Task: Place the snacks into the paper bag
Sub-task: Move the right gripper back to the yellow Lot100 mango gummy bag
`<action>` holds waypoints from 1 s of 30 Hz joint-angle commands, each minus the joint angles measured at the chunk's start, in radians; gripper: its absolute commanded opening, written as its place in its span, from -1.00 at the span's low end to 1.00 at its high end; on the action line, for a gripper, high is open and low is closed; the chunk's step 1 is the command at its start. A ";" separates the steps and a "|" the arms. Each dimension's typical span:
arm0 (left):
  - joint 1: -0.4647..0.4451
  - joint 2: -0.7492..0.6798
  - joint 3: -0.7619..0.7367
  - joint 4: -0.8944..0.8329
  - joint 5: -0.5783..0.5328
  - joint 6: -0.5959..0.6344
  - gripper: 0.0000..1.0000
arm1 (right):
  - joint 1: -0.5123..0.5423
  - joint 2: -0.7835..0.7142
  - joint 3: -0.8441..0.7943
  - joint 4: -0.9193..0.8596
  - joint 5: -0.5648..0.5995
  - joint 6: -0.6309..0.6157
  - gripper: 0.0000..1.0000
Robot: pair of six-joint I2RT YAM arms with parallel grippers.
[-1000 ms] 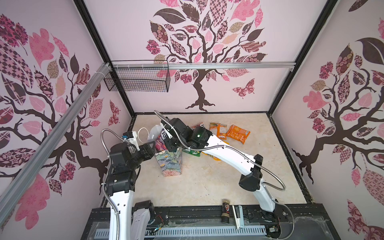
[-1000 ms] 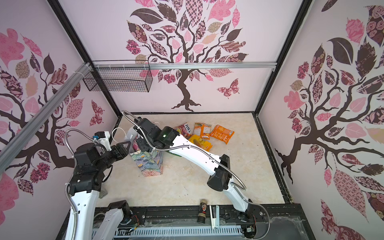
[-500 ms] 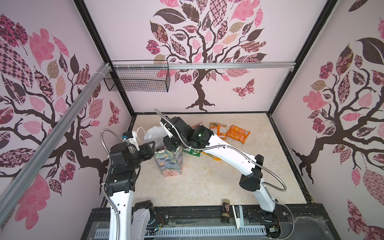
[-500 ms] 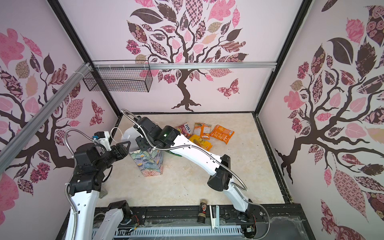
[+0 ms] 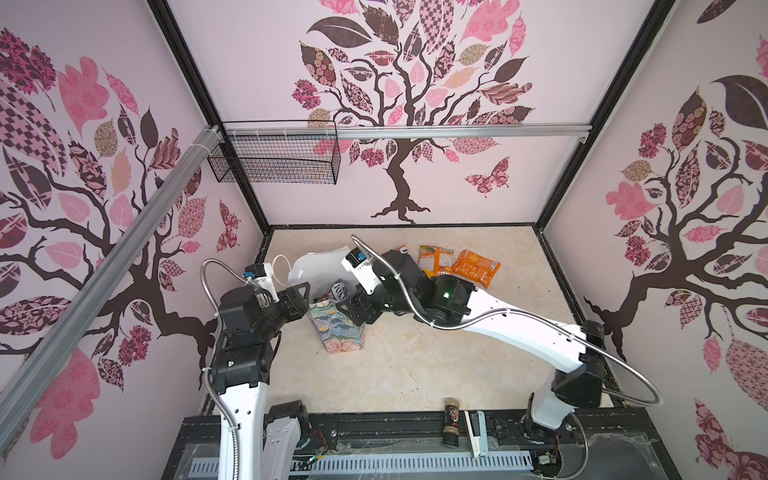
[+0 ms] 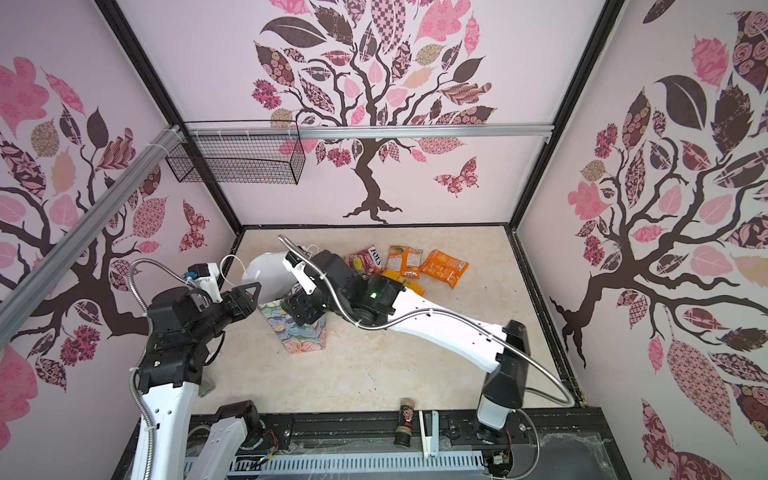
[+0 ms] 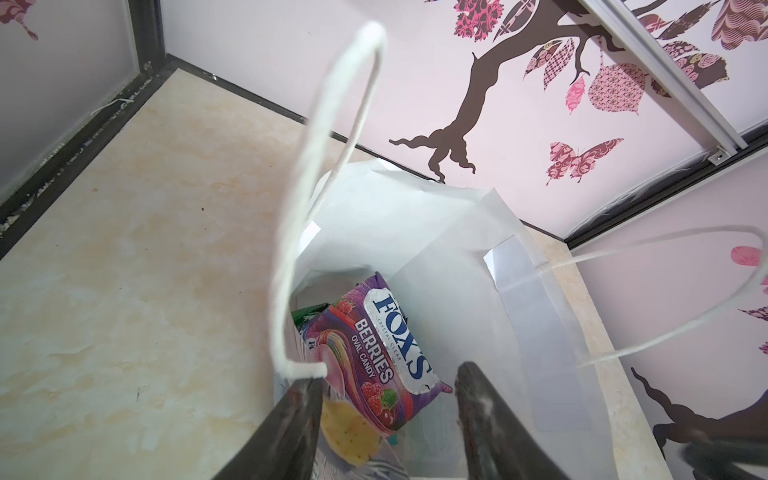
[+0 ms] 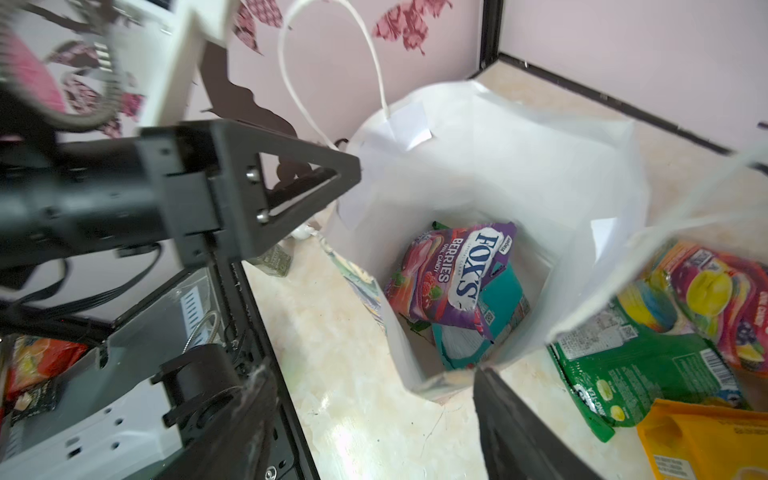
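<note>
Only right wrist view shows teal packet (image 8: 505, 299) (inside paper bag (image 8: 478, 166)).

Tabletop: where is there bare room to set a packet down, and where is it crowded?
Bare: the patch between the paper bag, the right arm and the front rail; also the strip between the orange packets and the right wall. Crowded: around the bag's mouth, where the left gripper and right gripper sit.
</note>
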 commanded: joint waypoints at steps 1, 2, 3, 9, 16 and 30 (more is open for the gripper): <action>0.004 -0.005 -0.023 0.013 0.001 -0.002 0.11 | 0.001 -0.152 -0.121 0.163 0.058 -0.015 0.62; 0.004 -0.007 -0.024 0.012 0.004 -0.001 0.12 | 0.001 -0.183 -0.162 0.176 0.069 -0.019 0.64; 0.004 -0.007 -0.024 0.012 0.003 0.000 0.12 | 0.001 -0.212 -0.200 0.187 0.070 -0.020 0.68; 0.004 0.007 -0.024 0.012 0.000 -0.003 0.13 | -0.001 -0.353 -0.375 0.155 0.169 0.010 0.77; 0.004 0.012 -0.023 0.009 -0.002 -0.001 0.15 | -0.024 -0.322 -0.478 -0.041 0.555 -0.022 0.84; 0.004 0.021 -0.023 0.010 0.005 -0.003 0.16 | -0.180 -0.259 -0.686 0.097 0.489 -0.025 0.86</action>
